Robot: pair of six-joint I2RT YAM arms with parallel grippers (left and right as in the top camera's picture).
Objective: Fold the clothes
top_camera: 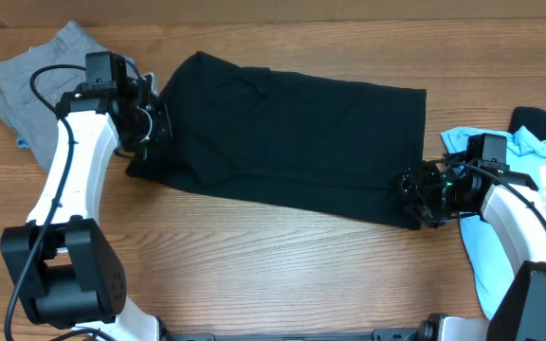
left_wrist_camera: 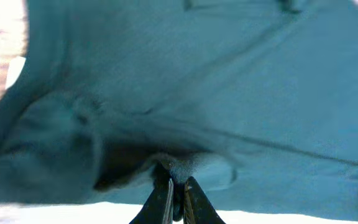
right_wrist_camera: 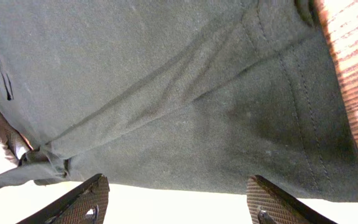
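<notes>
- Black T-shirt [top_camera: 292, 142] lies spread across the middle of the wooden table [top_camera: 282, 284], a long, roughly rectangular slab of matte cloth running from upper left to lower right.
- Soft creases fan across its surface. The right edge is fairly straight, while the left end is bunched and rumpled.
- Left gripper [top_camera: 154, 121] sits at that bunched left end, clenched on the black T-shirt. In the left wrist view the two slim fingers [left_wrist_camera: 194, 202] are pressed nearly together, with a small pucker of fabric pinched at their tips.
- Folds run away from that pinch, and the cloth reads as a fine, even knit.
- Right gripper [top_camera: 423, 194] is at the shirt's lower right corner with its jaws spread wide, gripping nothing.
- From the right wrist, both dark cross-hatched pads [right_wrist_camera: 82, 202] stand far apart at the bottom of the view, with the stitched hem and a double seam line in front of them.
- Grey trousers [top_camera: 41, 71] lie crumpled at the far left, behind the left arm, in a heathered fabric that is lighter than the shirt.
- Light-blue tee [top_camera: 500, 237] with white print lies at the right edge, partly under the right arm.
- The table shows warm wood grain in long streaks.
</notes>
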